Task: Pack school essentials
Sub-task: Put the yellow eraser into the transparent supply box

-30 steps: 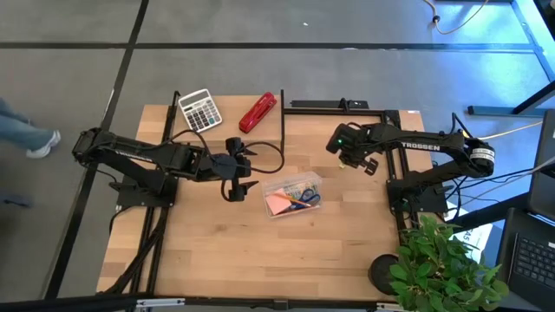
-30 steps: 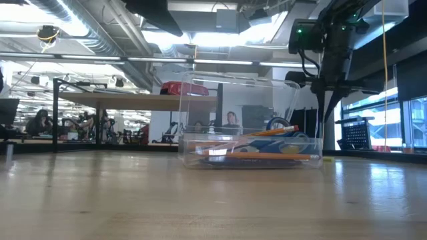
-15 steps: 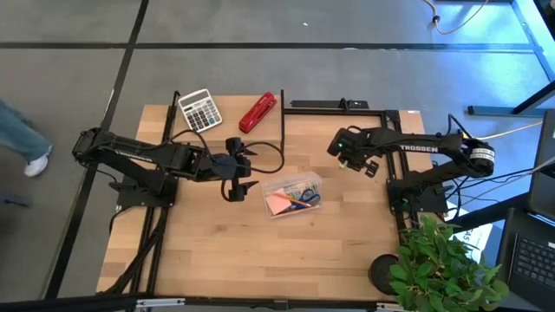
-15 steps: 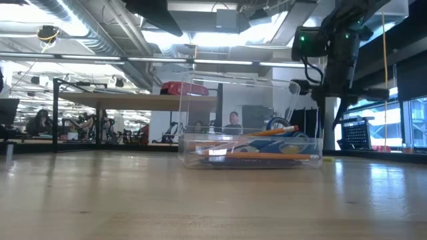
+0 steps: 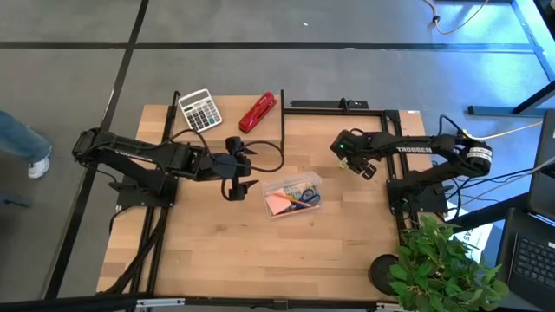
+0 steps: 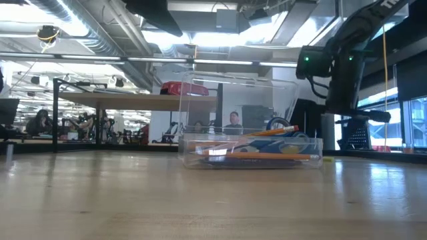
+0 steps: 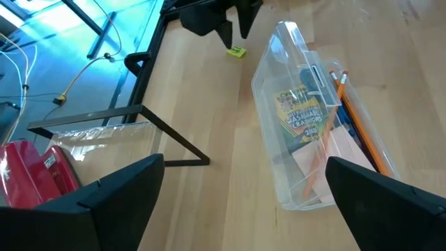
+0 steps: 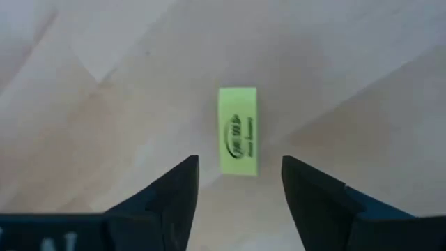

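Note:
A clear plastic box [image 5: 292, 194] stands on the table's middle and holds orange pencils, blue-handled scissors and a pink sticky-note pad [image 5: 278, 204]. A small yellow-green eraser [image 8: 238, 131] lies flat on the bare wood to the right of the box; the left wrist view shows the eraser [image 7: 236, 51] too. My right gripper [image 8: 240, 169] points down over it, open, one finger on either side, touching nothing. My left gripper [image 5: 236, 187] waits open just left of the box [image 7: 306, 125].
A white-grey calculator [image 5: 199, 110] and a red stapler [image 5: 257, 113] lie at the table's far edge. A black frame [image 5: 338, 106] with a raised wooden shelf stands at the far side. A potted plant [image 5: 438, 264] stands at the near right corner.
My right gripper has sunk toward the table to the right of the box and has tipped to point more steeply down. The box and my left arm have kept still.

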